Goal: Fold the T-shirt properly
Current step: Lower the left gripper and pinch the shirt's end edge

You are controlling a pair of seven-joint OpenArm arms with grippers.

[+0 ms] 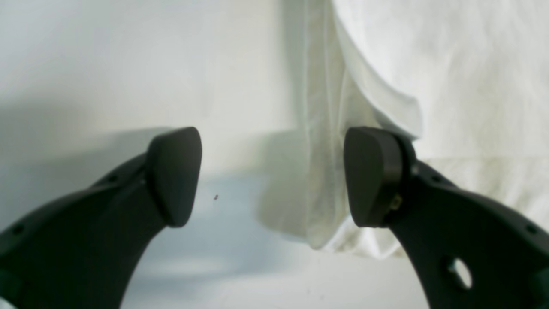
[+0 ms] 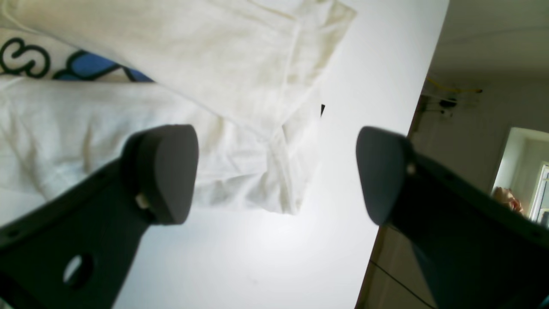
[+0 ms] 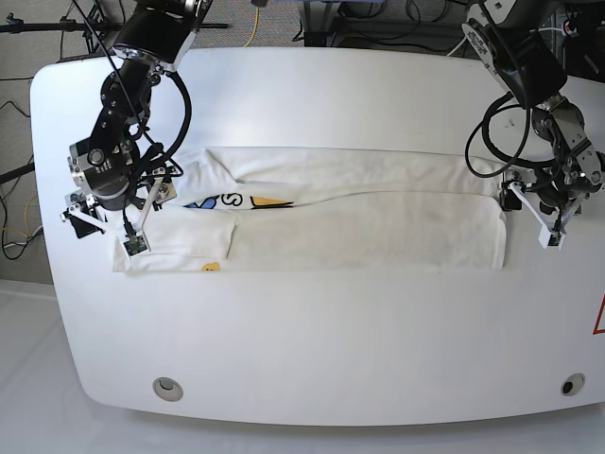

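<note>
Your left gripper (image 3: 541,216) stood open with nothing between its pads, hanging just off the shirt's end nearest the counter's right edge; in the left wrist view the layered hem (image 1: 326,171) sat right between the open fingers. Your right gripper (image 3: 106,219) was open too and held nothing, at the shirt's other end near the left edge, over the folded sleeve corner (image 2: 296,141).

As I judge it, you were partway through. The T-shirt (image 3: 359,222) already lay as a long narrow band across the middle of the counter (image 3: 312,350), both long sides turned in, only a strip of the blue and yellow print (image 3: 232,200) showing. You had yet to fold it end over end.

You had wide bare room toward the near edge and a fair strip toward the far edge. At both ends the cloth stopped short of the rim, so little margin was left outside either gripper.
</note>
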